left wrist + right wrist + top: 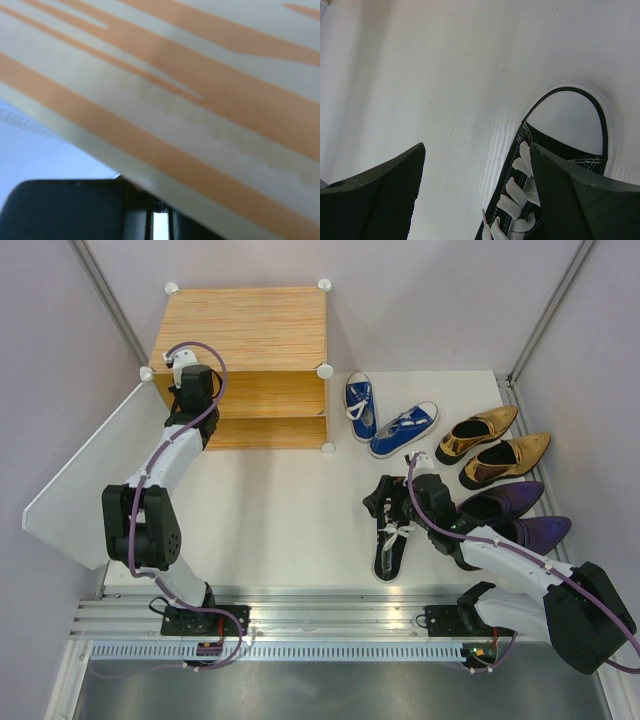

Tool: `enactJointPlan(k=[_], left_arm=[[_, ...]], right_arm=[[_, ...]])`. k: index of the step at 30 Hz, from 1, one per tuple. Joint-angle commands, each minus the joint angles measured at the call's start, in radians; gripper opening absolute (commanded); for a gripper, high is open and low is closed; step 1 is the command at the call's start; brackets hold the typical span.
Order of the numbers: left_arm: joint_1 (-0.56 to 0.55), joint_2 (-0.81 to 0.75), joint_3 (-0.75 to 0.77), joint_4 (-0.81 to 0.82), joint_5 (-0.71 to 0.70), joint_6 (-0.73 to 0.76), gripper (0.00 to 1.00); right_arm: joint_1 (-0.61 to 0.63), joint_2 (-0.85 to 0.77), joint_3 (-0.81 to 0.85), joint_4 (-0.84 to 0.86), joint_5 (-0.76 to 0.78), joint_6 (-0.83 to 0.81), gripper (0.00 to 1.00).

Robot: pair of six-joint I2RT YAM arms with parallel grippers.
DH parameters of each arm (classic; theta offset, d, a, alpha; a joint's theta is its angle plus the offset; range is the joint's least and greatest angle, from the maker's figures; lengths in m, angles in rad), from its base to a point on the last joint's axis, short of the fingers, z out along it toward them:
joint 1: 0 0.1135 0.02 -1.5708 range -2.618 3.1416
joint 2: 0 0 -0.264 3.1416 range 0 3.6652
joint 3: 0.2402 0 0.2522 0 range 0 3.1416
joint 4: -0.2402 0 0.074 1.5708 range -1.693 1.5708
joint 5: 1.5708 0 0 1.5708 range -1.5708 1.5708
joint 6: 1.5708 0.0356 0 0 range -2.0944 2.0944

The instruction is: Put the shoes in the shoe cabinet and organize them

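Right of shoe cabinet [245, 335]: blue sneakers [400, 430], gold heels [482, 435], purple heels [512, 502] and one black sneaker [390, 545] all lying on table [280, 520]. I am judging none shelved yet. Am hovering right gripper [390, 502], fingers spread, over black sneaker. Left gripper [183, 365] at cabinet's left front corner; cannot tell whether closed.

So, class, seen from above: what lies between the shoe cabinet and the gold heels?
The two blue sneakers lie in that stretch, right of the shoe cabinet and left of the gold heels. The top external view shows this.
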State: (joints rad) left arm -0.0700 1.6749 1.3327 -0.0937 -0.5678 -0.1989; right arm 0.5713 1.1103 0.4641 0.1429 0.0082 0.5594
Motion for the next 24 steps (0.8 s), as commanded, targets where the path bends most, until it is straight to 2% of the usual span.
enactJointPlan(k=[1,6,7,8,11,14,20,24], left_arm=[[0.022,-0.004,0.037,-0.052,-0.184,-0.085,0.02],[0.022,0.011,0.052,-0.055,-0.181,-0.096,0.02],[0.022,0.009,0.054,-0.054,-0.167,-0.099,0.07],[0.022,0.009,0.053,-0.055,-0.158,-0.103,0.23],[0.021,0.005,0.045,-0.055,-0.121,-0.114,0.45],[0.018,-0.010,0.034,-0.055,-0.095,-0.125,0.53],[0.018,-0.055,0.007,-0.054,-0.031,-0.151,0.60],[0.018,-0.095,-0.021,-0.055,0.044,-0.178,0.60]], right_arm=[[-0.004,0.005,0.018,0.034,0.009,-0.013,0.88],[-0.004,0.003,0.018,0.034,0.012,-0.016,0.88],[-0.004,0.000,0.018,0.032,0.013,-0.015,0.89],[-0.004,0.000,0.018,0.032,0.013,-0.015,0.89],[-0.004,-0.001,0.018,0.030,0.015,-0.016,0.88],[-0.004,-0.004,0.016,0.029,0.015,-0.016,0.88],[-0.005,-0.013,0.013,0.027,0.013,-0.015,0.89],[-0.005,-0.023,0.010,0.027,0.013,-0.013,0.88]])
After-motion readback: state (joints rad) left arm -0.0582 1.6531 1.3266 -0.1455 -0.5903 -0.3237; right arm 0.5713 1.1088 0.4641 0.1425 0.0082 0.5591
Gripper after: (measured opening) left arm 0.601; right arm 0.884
